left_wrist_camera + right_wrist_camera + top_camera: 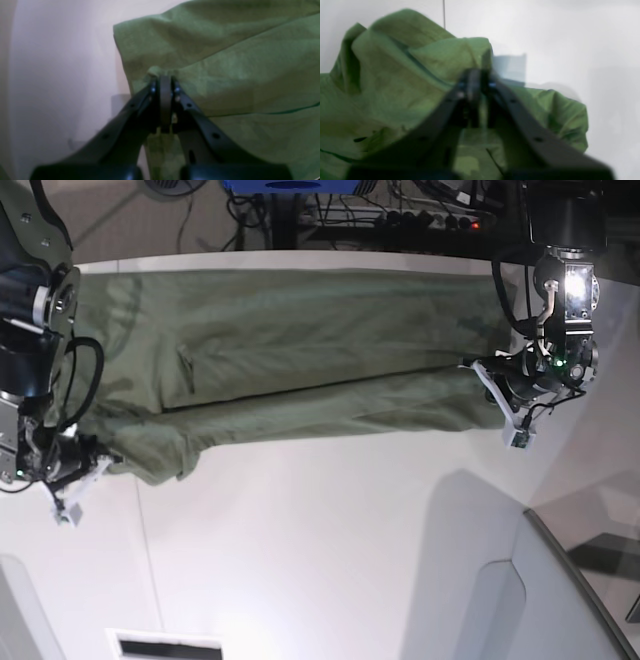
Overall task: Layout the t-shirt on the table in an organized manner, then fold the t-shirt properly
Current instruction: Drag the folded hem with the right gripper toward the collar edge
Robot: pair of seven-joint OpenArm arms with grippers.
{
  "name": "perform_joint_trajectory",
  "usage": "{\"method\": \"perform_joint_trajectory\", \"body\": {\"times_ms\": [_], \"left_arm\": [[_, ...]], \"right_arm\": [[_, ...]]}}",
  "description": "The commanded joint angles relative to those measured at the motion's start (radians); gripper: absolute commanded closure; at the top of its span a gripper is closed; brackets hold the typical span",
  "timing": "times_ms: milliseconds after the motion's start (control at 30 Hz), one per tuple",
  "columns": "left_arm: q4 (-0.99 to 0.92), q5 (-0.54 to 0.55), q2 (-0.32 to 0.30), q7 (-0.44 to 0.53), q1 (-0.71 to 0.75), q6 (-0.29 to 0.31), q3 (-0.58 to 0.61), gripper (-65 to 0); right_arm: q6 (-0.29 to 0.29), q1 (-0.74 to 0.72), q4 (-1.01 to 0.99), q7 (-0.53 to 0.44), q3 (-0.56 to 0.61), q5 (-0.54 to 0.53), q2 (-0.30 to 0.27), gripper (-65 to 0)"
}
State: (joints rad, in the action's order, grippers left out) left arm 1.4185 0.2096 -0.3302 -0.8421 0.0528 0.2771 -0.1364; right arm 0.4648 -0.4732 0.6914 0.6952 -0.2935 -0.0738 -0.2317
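Observation:
The olive-green t-shirt (290, 360) lies stretched across the far part of the white table (320, 540), folded lengthwise with a long crease. My left gripper (165, 77) is shut on the shirt's edge (225, 75) at the base view's right end (497, 385). My right gripper (476, 75) is closing on the bunched cloth (402, 75) at the base view's left end (100, 457). Both are at the cloth close to the tabletop.
A grey-white angled panel (560, 600) stands at the near right corner. A slot (165, 646) shows in the table's near edge. Cables and a power strip (430, 215) lie beyond the far edge. Bare tabletop stretches in front of the shirt.

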Motion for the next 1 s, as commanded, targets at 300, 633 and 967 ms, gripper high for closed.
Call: {"method": "perform_joint_trajectory", "body": {"times_ms": [300,633,967], "left_arm": [[0.020,0.003,-0.014,0.014,-0.011,-0.005,-0.006,0.0],[0.021,0.001,-0.014,0.014,-0.015,-0.005,-0.006,0.0],[0.023,0.001,-0.017,0.014,-0.009,-0.005,-0.006,0.0]], "right_arm": [[0.009,-0.002,0.121,0.028,-0.006,-0.011,-0.013,0.0],[0.009,0.166,0.577,0.269,-0.008,-0.013,0.050,0.0],[0.009,0.348,0.894,0.438,-0.092,-0.013,0.125,0.0]]}}
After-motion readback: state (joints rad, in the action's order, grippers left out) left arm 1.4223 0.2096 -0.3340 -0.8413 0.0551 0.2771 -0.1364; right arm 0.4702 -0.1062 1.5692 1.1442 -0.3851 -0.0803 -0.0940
